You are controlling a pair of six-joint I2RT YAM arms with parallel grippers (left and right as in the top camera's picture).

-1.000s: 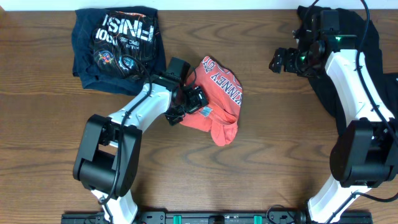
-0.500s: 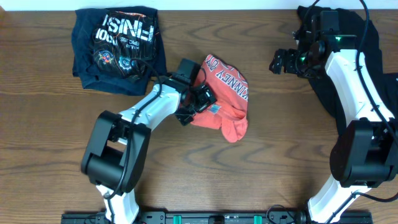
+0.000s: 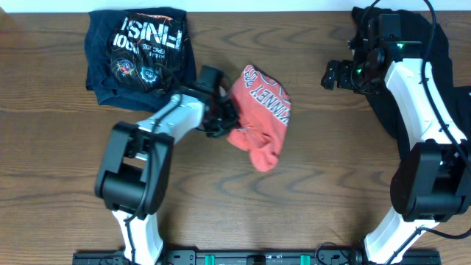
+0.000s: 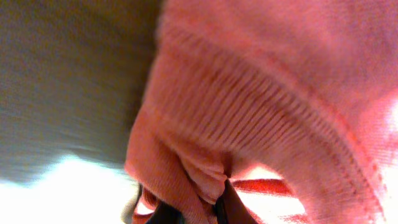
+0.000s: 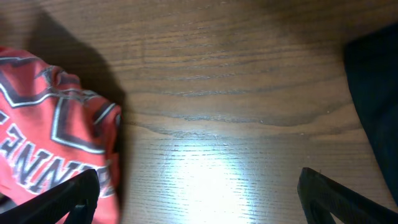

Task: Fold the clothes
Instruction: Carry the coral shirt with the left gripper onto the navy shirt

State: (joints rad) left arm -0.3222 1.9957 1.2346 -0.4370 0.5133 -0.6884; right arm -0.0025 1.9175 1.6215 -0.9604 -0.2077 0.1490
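While tight on coral T-shirt (image 3: 261,118), left pincer (image 3: 228,118) just beside navy printed shirt (image 3: 140,51); right pincer (image 3: 327,73) apart, near black garment (image 3: 450,44).

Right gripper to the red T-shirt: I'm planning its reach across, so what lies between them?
Only bare wooden table lies between the right gripper and the red T-shirt; the overhead and right wrist views both show it.
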